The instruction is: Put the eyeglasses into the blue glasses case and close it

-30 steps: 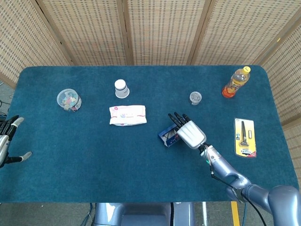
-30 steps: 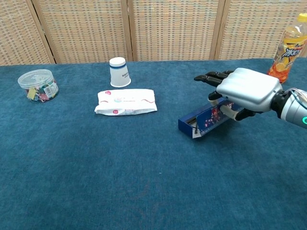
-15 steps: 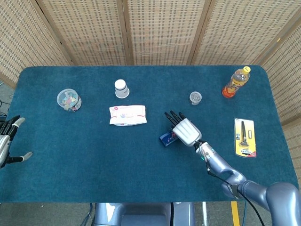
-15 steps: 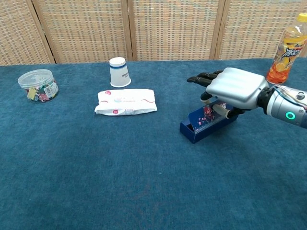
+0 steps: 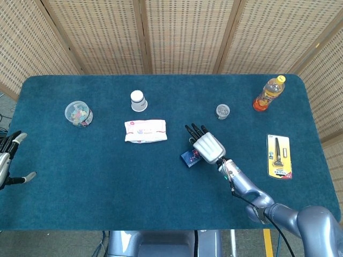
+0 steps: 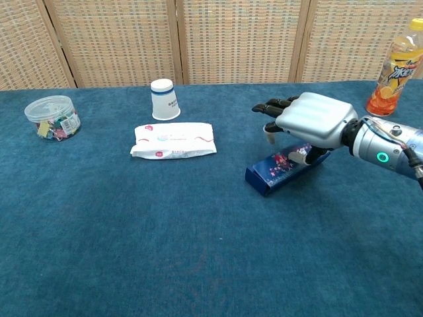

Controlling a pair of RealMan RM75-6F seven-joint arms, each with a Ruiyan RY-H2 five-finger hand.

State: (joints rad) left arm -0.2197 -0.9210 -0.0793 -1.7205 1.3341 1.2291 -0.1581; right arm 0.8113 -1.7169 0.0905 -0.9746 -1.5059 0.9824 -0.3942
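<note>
**Right hand pressing blue glasses case shut**

Right hand (image 6: 309, 121): lying palm-down over the far end of the blue glasses case (image 6: 277, 170), fingers (image 6: 269, 106) stretching forward past it and holding nothing; thumb seeming to touch the case's lid. Judged purpose: thumb pressing down to bring the lid home.

Blue glasses case: lying on the blue table cloth (image 6: 165, 238), right of centre, lid now looking down. Eyeglasses: not showing, presumably inside.

Change: a second ago the lid was standing open with the hand further right; the hand has been moving left, and the case is now reading as a closed box.

Left hand (image 5: 6, 158): held up over the table's left edge, fingers apart, holding nothing, unmoved.

Also present: wet-wipes pack (image 6: 173, 140), paper cup (image 6: 164, 99), clear tub of clips (image 6: 53, 117), orange drink bottle (image 6: 394, 69).
</note>
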